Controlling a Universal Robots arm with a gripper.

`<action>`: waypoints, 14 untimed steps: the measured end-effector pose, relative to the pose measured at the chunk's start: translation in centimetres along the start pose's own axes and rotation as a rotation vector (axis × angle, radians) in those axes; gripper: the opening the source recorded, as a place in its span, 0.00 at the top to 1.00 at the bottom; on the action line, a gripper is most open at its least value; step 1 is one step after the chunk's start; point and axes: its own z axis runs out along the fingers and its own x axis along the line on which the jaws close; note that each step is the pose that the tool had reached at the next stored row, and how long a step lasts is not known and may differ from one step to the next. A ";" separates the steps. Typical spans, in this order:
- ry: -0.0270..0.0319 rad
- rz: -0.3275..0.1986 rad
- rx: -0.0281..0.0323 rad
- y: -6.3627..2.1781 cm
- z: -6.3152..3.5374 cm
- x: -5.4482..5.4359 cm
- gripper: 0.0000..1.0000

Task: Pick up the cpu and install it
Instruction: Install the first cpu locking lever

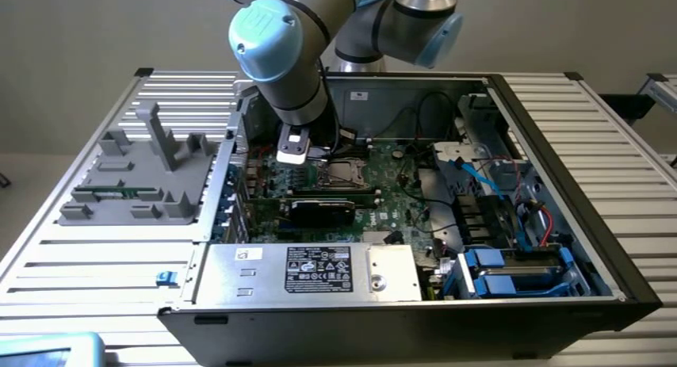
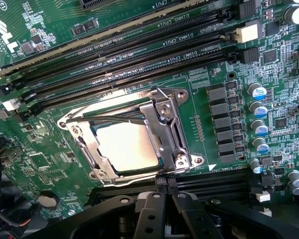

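Silver cpu [image 2: 125, 147] apparently seated inside the metal-framed socket [image 2: 167, 130].

Your arm [image 1: 285, 58] is built of round silver-grey metal tubes, and you can see pale blue plastic caps closing its fat joints, one cap facing you at about 11 o'clock from the case, stamped with a faint round logo. Lower down, the wrist narrows to a dark band and ends in a small white-and-black block. Up close, your gripper [image 2: 164, 199] is matt black, with two angular fingers [image 2: 150, 214] pressed together and round screw heads set into the housing on either side.
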 end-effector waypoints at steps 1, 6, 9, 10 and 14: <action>0.0000 0.000 0.0001 0.00 0.00 0.0 0.89; -0.0013 0.000 -0.0001 -0.04 0.03 0.1 0.89; 0.0000 0.000 0.0005 -0.10 0.11 0.4 0.89; 0.0002 0.000 0.0005 -0.11 0.13 0.4 0.89; 0.0002 0.000 0.0001 -0.14 0.14 0.5 0.89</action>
